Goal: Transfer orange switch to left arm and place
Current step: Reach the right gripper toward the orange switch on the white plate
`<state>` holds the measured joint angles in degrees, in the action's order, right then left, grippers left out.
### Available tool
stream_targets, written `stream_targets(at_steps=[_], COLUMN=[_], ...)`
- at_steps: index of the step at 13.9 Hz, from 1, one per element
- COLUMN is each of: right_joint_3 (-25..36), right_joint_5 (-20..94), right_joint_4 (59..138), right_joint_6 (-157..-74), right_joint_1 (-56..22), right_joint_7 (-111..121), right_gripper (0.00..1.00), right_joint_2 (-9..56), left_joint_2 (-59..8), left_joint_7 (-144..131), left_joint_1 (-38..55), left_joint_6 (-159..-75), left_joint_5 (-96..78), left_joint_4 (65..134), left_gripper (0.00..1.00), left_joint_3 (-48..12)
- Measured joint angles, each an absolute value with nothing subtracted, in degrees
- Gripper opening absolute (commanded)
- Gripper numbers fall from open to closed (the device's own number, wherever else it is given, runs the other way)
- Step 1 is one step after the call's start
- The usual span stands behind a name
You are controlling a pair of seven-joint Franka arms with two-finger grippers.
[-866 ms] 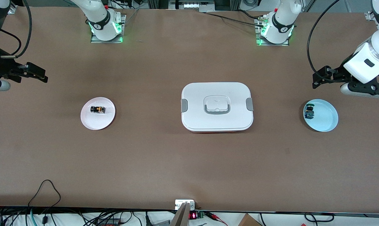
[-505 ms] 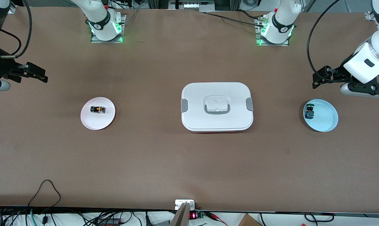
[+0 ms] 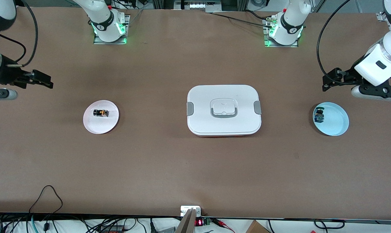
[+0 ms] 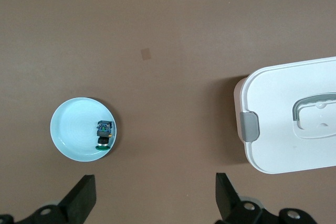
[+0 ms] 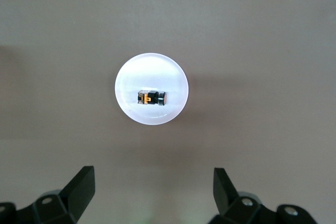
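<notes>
The orange switch (image 3: 100, 113) lies on a small white plate (image 3: 108, 124) toward the right arm's end of the table; it also shows in the right wrist view (image 5: 151, 98). My right gripper (image 3: 48, 82) is open and empty, up over bare table beside that plate (image 5: 152, 69), apart from it. The white box (image 3: 201, 97) sits shut at the table's middle. My left gripper (image 3: 327, 82) is open and empty, up over the table by a blue plate at the left arm's end. The left arm waits.
The light blue plate (image 3: 338, 126) holds a small black switch with green-blue parts (image 3: 319, 116); both show in the left wrist view, plate (image 4: 71, 129) and switch (image 4: 104, 134), with a corner of the box (image 4: 283, 129). Cables hang along the table's near edge.
My right gripper has moved a little toward the white plate. The left arm, the switches and the box have not moved.
</notes>
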<state>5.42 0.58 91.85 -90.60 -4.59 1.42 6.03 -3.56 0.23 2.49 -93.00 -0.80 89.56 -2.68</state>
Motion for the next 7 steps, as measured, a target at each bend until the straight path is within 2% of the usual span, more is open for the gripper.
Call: stream_targets(at_steps=[7], right_joint_3=[5.30], right_joint_5=[0.58], right_joint_4=[91.77], right_joint_6=[-95.77], right_joint_1=[-5.06], right_joint_7=[1.43], right_gripper=[1.00], right_joint_2=[11.94], left_joint_2=[-3.56], left_joint_7=[0.23], left_joint_1=[2.49], left_joint_6=[-93.00], left_joint_5=[-0.80], left_joint_4=[89.52], left_gripper=[1.00], left_joint_3=[-2.68])
